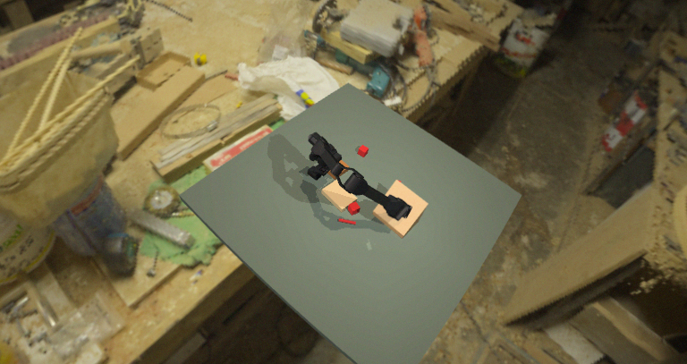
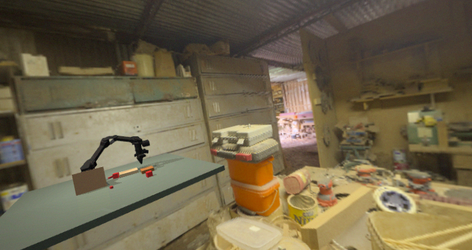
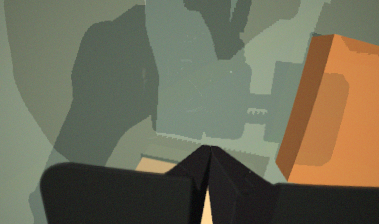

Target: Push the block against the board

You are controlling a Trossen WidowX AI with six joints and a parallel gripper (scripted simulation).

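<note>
The orange block (image 1: 343,165) (image 2: 147,169) (image 3: 355,110) lies flat on the table. The pale wooden board (image 1: 338,196) (image 2: 128,172) (image 3: 156,164) lies flat close to it. The arm hides part of both in the top view. In the exterior view a narrow gap seems to show between them; in the wrist view the fingers hide their nearest parts. My gripper (image 1: 312,172) (image 2: 141,163) (image 3: 208,154) is shut and empty, its fingers pointing down above the table. In the wrist view its tips are left of the orange block and the board shows behind the fingers.
A red cube (image 1: 353,208) stands at the board's corner, near a red stick (image 1: 346,221). Another red cube (image 1: 363,150) (image 2: 149,173) stands beyond the orange block. The arm's base stands on a pale square slab (image 1: 412,203). The grey-green table (image 1: 432,275) (image 2: 158,185) has open edges.
</note>
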